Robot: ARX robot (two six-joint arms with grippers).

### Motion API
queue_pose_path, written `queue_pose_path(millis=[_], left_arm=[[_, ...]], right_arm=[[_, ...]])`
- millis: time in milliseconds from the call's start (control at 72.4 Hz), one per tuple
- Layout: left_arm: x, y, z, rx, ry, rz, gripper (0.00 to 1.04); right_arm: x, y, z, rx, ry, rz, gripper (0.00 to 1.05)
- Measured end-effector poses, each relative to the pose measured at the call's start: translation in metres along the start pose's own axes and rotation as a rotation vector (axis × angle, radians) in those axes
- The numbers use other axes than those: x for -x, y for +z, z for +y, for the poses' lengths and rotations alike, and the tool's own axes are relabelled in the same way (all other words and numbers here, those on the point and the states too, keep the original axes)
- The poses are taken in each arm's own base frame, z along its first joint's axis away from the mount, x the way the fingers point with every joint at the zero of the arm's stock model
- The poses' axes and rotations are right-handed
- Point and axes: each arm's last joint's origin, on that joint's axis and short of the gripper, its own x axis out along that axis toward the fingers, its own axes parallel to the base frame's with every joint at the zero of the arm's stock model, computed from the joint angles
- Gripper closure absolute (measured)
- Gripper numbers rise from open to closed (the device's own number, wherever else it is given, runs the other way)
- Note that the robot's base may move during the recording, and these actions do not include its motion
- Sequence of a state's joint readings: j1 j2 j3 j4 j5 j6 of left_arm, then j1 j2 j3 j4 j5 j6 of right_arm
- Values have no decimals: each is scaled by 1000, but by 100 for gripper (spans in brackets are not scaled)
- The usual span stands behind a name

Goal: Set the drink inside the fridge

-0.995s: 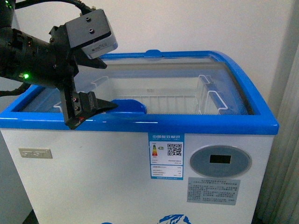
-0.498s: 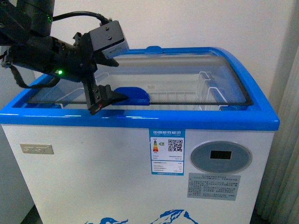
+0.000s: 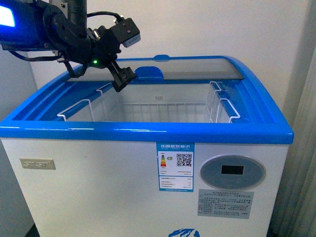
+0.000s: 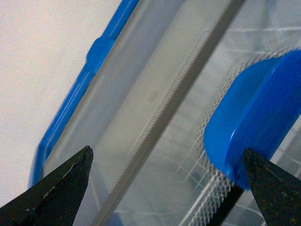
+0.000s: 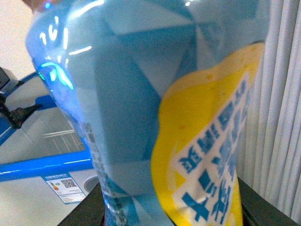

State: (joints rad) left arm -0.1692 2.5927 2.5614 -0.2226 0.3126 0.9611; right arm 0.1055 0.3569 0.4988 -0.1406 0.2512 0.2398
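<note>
The fridge [image 3: 148, 132] is a white chest cooler with a blue rim, seen in the front view. Its glass lid [image 3: 197, 73] sits slid to the back, and the top is open over the white wire baskets [image 3: 148, 106]. My left gripper [image 3: 122, 79] is open and empty at the back left, beside the lid's blue handle [image 3: 149, 73]. In the left wrist view the handle [image 4: 258, 113] lies by one finger of the open gripper [image 4: 169, 188]. My right gripper [image 5: 174, 214] is shut on the drink [image 5: 141, 103], a light-blue bottle with a yellow label, held off the fridge's [image 5: 42, 165] front right.
A pale curtain [image 3: 303, 148] hangs right of the fridge and also shows behind the drink in the right wrist view [image 5: 282, 117]. A white wall stands behind. An oval grey display panel [image 3: 232, 170] and an energy sticker [image 3: 175, 159] are on the fridge's front.
My left gripper has moved away to the back with the lid's blue handle beside it. The glass lid has slid back and the fridge now stands open.
</note>
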Motion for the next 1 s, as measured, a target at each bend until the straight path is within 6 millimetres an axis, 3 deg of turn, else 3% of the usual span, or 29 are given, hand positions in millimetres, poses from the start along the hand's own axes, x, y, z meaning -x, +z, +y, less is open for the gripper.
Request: queue_pose_path(millis=[318, 428, 539, 663, 733, 802, 885, 995], left_arm=[[-19, -1, -2, 127, 190, 24, 8], [-21, 3, -5, 356, 309, 68, 8], [-1, 8, -13, 608, 399, 168, 8], [56, 6, -5, 833, 404, 193, 8], [114, 6, -7, 986, 384, 179, 8], [156, 8, -25, 1079, 338, 172, 8], [216, 3, -68, 1183, 247, 210, 8], [273, -9, -98, 1058, 443, 64, 24]], right_arm=[[0, 0, 0, 0, -1, 0, 63], [0, 0, 0, 0, -2, 0, 63], [0, 0, 0, 0, 2, 1, 63], [0, 0, -1, -2, -18, -4, 63], [0, 0, 0, -1, 0, 0, 63], [0, 0, 0, 0, 7, 2, 64], [0, 0, 0, -1, 1, 0, 64], [0, 0, 0, -1, -5, -1, 64]])
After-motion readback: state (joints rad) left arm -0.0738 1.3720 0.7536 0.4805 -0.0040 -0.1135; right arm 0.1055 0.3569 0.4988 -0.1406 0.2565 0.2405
